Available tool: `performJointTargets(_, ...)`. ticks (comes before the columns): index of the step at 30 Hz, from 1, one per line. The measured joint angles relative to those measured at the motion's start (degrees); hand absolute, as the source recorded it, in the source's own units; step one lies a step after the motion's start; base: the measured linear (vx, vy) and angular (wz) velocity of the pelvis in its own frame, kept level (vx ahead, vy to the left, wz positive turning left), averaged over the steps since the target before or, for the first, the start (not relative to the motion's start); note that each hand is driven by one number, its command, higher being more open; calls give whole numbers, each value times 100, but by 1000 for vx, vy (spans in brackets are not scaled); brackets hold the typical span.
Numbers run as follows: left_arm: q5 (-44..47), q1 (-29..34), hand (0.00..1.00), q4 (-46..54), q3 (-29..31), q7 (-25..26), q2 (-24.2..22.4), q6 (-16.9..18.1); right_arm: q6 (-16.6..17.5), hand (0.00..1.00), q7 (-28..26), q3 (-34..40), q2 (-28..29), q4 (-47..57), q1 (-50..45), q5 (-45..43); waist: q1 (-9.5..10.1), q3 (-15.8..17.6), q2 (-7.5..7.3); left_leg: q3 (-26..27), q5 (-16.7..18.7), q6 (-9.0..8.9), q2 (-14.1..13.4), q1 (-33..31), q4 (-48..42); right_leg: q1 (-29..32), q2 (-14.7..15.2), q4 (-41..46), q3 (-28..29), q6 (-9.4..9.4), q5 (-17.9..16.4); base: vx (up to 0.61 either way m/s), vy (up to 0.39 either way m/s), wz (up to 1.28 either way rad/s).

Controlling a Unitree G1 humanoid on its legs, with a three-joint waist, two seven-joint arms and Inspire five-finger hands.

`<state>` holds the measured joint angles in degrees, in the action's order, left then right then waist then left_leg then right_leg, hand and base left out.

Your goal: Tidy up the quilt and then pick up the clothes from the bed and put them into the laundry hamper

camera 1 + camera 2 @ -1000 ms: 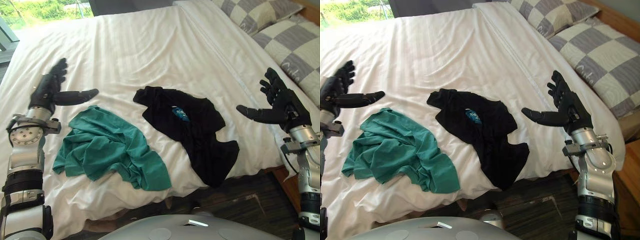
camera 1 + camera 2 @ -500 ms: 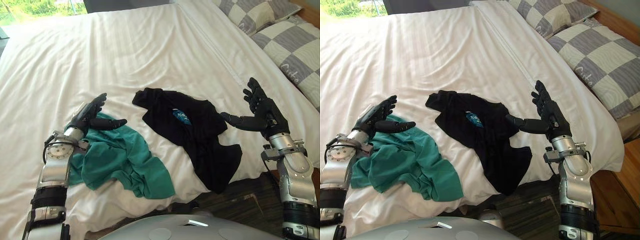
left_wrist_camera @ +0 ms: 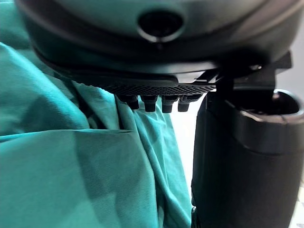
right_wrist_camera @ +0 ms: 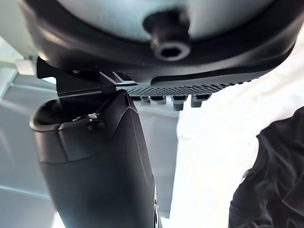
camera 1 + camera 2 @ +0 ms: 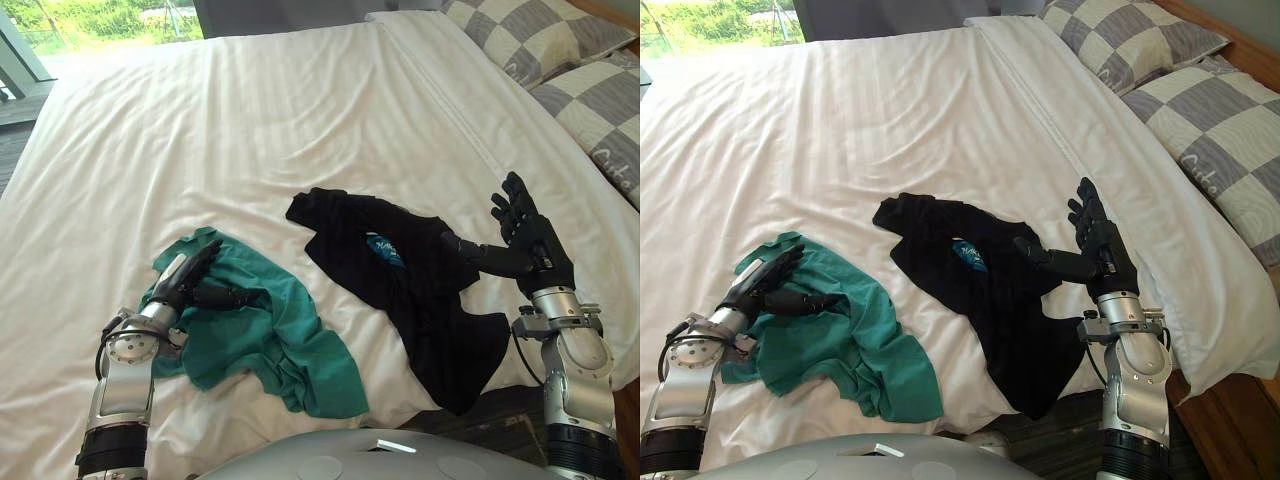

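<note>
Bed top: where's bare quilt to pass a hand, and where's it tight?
Bare: the wide quilt beyond both shirts, and a narrow strip between the green shirt and black shirt. Crowded: the near edge, where the open left hand lies on the green shirt and the open right hand hovers by the black one. Pillows take the far right.

- The left hand (image 5: 188, 283) has swung in from the bare white bed and come down onto the top of the teal shirt (image 5: 275, 345), fingers straight.
- The right hand (image 5: 527, 248) has moved inward, its thumb now at the black garment's (image 5: 425, 305) right edge, fingers spread upward.
</note>
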<state>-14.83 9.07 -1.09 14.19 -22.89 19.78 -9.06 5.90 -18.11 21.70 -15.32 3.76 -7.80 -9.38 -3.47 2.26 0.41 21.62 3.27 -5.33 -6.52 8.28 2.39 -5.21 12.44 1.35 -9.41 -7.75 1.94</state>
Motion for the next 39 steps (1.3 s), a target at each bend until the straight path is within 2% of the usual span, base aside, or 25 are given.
performJointTargets(5,-581,282,100,111,8,42,-265,195,-13,100,3,6,64,4,-201,0,2,-5,5,4,0,-1,-27,21,-1,-1,-22,56,12,3,-2,-42,-54,2)
performJointTargets(7,-891,338,100,14,-59,289,-423,400,-13,100,-6,-2,254,9,-321,1,2,-5,2,11,0,-1,-27,18,2,0,-22,60,22,5,-3,-71,-48,1)
performJointTargets(8,-1032,360,0,-75,-165,422,-437,490,-12,100,-6,-23,315,9,-354,1,3,-6,3,22,0,-1,-26,20,2,2,-22,60,31,5,-3,-70,-37,-3)
performJointTargets(10,-1539,408,0,-357,-504,840,-462,694,-12,100,-16,-78,392,15,-451,1,5,-7,6,43,0,-1,-26,17,7,8,-22,60,48,5,-4,-71,-31,-3)
performJointTargets(14,-2366,374,0,-786,-757,1590,-574,803,-12,100,-36,-223,391,45,-500,-3,14,-61,11,163,-12,-20,-12,17,93,110,-29,60,169,5,-3,-99,-26,-12)
performJointTargets(18,-2666,373,0,-1143,-877,2011,-569,817,-13,100,-58,-303,383,114,-491,6,-2,-149,29,257,-30,-35,-7,46,103,152,-36,52,260,6,-4,-85,-40,-17)
performJointTargets(21,-2678,373,0,-1297,-886,2219,-529,814,-93,100,-44,-307,358,114,-429,258,-17,-151,-30,262,-160,-51,0,42,261,225,-65,28,321,9,-6,-91,-45,-7)
performJointTargets(25,-2624,249,0,-1398,-888,2250,-457,762,-346,100,14,-537,-37,109,-301,673,-24,-134,-150,155,-222,-63,10,-54,269,222,-56,-49,188,46,-41,-104,-53,9)
performJointTargets(27,-2588,67,0,-1436,-892,2249,-325,762,-463,100,171,-693,-140,55,-38,929,-26,-101,-254,0,-319,-60,23,-255,270,313,-31,-42,84,27,-148,-129,-69,33)
performJointTargets(30,-2356,-312,0,-1316,-879,2165,-100,773,-670,100,442,-990,-378,-396,695,1363,11,143,-367,-278,-521,-79,-11,-587,270,455,-47,-36,-94,-22,-273,-106,-63,44)
performJointTargets(33,-2153,-700,0,-1102,-867,1984,68,809,-862,100,656,-1065,-607,-801,1336,1624,75,540,-358,-498,-702,-85,-79,-882,271,595,-114,-11,-298,-18,-273,-132,-51,40)
performJointTargets(35,-1926,-919,0,-923,-747,1718,227,919,-1027,100,817,-1085,-742,-1058,1737,1649,186,821,-355,-560,-808,-81,-124,-1047,265,766,-157,63,-326,-14,-270,-104,-23,17)
performJointTargets(39,-1655,-1137,0,-728,-566,1445,388,1197,-1187,100,969,-1093,-1131,-1483,2198,1627,286,1160,-328,-625,-927,-61,-133,-1320,246,1027,-163,143,-380,25,-233,-36,-4,9)
